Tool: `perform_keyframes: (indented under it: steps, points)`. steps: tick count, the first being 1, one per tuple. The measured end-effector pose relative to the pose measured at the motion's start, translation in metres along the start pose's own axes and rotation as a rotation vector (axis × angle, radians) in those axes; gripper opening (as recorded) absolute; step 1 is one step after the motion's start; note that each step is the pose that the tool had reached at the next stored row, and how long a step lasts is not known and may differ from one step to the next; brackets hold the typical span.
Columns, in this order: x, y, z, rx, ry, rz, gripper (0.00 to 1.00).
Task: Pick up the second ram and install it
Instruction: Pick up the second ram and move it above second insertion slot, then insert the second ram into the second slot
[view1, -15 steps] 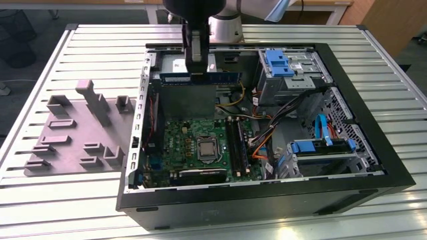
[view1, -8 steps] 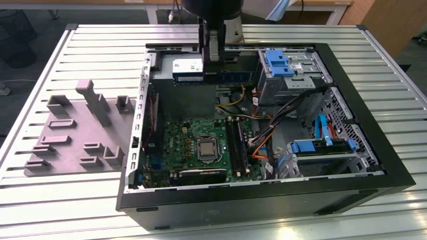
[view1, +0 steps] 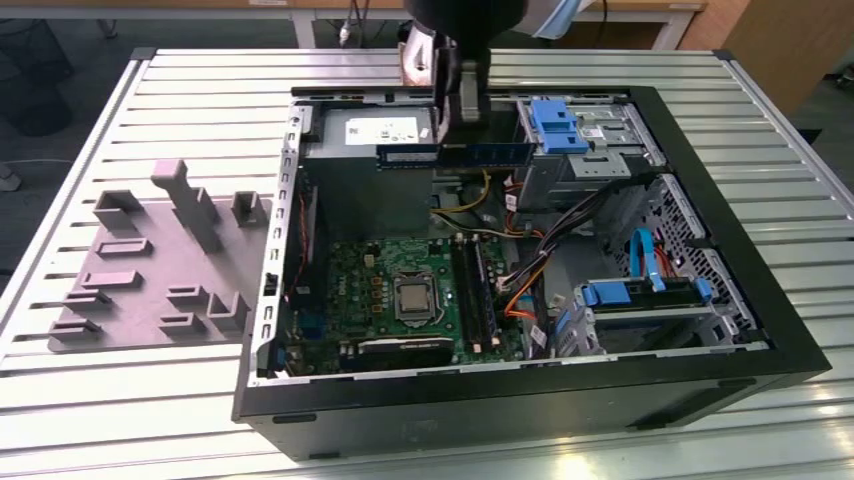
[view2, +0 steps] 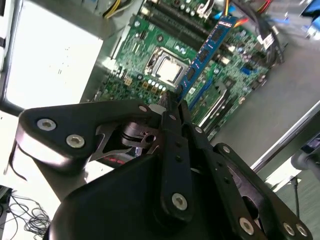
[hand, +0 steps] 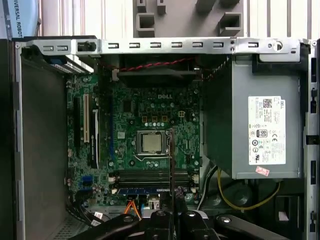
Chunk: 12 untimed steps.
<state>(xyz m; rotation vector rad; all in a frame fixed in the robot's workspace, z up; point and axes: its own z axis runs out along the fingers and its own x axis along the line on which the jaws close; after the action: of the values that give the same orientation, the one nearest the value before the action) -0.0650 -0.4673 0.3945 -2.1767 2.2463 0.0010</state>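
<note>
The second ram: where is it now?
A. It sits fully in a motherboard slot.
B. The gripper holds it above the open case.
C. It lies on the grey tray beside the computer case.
B: in the exterior view the gripper is shut on the second ram, which hangs in the air over the open case, above the motherboard.

The computer case (view1: 534, 405) lies open upward (walls close every other side). The widest free room is over the motherboard (view1: 387, 290), in the lower middle of the exterior view. The grey power supply (view1: 360, 130) blocks the case's upper left and a blue drive bracket (view1: 554, 125) its upper right. A cable bundle (view1: 534, 275) crowds just beside the memory slots (view1: 470, 285), on the exterior view's right. The gripper (view1: 451, 143), clamped on the second ram (view1: 501, 153), hangs in the upper middle, between supply and bracket.
</note>
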Motion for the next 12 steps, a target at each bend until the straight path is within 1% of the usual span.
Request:
perform_keyframes:
  steps: [3, 6, 7, 12]
  points:
    - [-0.0004, -0.0122, 0.0001, -0.0001, 0.0000, 0.000, 0.14]
    - [-0.0007, -0.0231, 0.0002, -0.0002, 0.0000, 0.000, 0.14]
    - [-0.0008, -0.0257, 0.0003, -0.0001, 0.0000, 0.000, 0.14]
    - [-0.0008, -0.0271, 0.0003, -0.0002, 0.0000, 0.000, 0.14]
